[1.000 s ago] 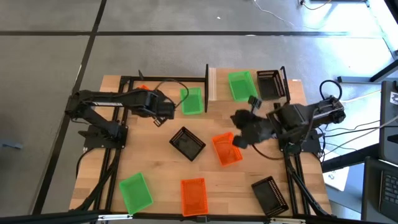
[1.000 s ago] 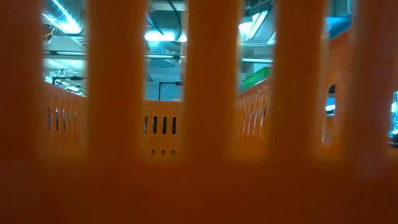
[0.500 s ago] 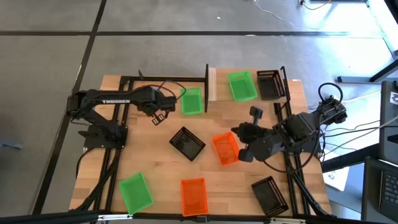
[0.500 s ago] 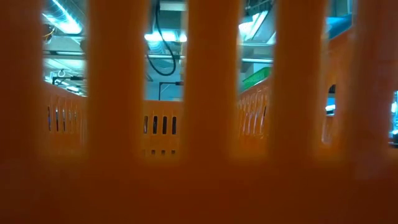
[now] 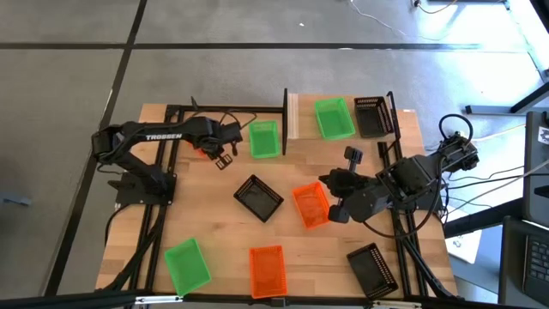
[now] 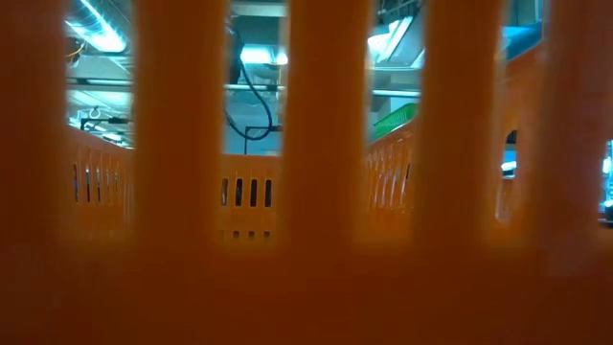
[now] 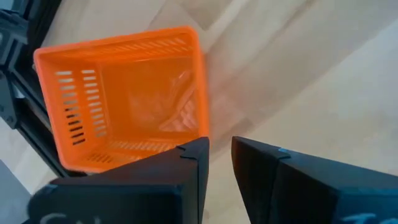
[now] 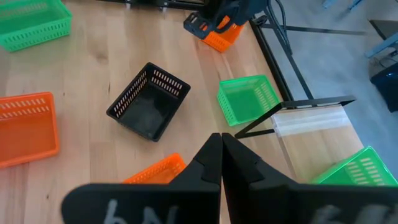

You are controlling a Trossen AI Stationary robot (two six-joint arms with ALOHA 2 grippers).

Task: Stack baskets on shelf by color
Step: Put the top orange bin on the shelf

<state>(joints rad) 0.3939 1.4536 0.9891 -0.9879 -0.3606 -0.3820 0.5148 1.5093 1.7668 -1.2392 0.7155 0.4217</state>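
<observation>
Since a second ago, my left gripper (image 5: 225, 156) has come down to hover beside the orange basket (image 7: 124, 93), fingers slightly parted and empty, probably lining up a rim grasp. My right gripper (image 8: 221, 149) is closed, empty.

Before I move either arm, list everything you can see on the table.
orange baskets: three; one centre, one at the front edge, one far left under the left arm.
green baskets: three; one on the shelf, one on the table beside the shelf, one front left.
black baskets: three; one on the shelf, one centre, one front right.
shelf: one, light plank, far edge.
table: one, wooden.
left gripper: beside the far-left orange basket.
right gripper: shut, above the centre orange basket.
</observation>
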